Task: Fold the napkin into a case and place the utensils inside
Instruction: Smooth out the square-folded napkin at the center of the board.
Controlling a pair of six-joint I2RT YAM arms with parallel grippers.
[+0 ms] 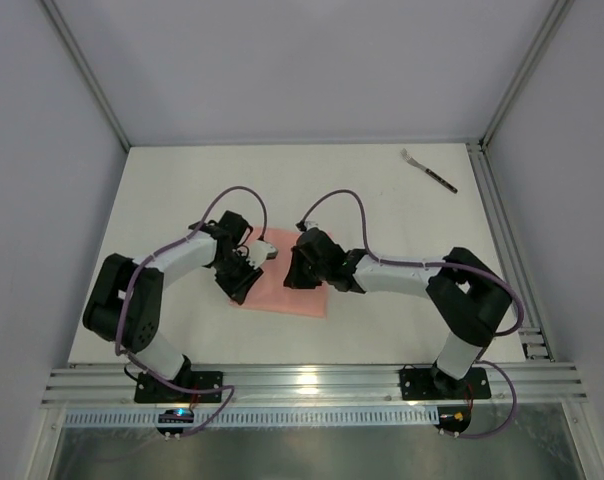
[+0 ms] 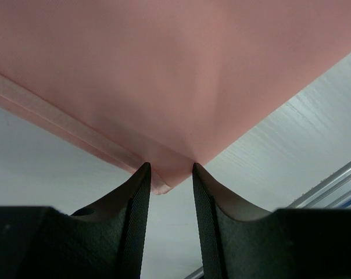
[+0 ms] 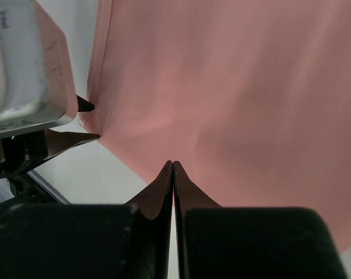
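Mid-fold on napkin (image 1: 282,295): L gripper (image 2: 169,171) part-open astride corner, no pinch; R gripper (image 3: 173,165) shut over napkin, hold unclear. Next: finish fold, fetch fork (image 1: 429,170).

Bright, even light; soft shadows; glare on near rail (image 1: 302,378); wrist views soft-focus.

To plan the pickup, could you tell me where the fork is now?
In the top view the fork lies far right on the table, apart from the napkin.
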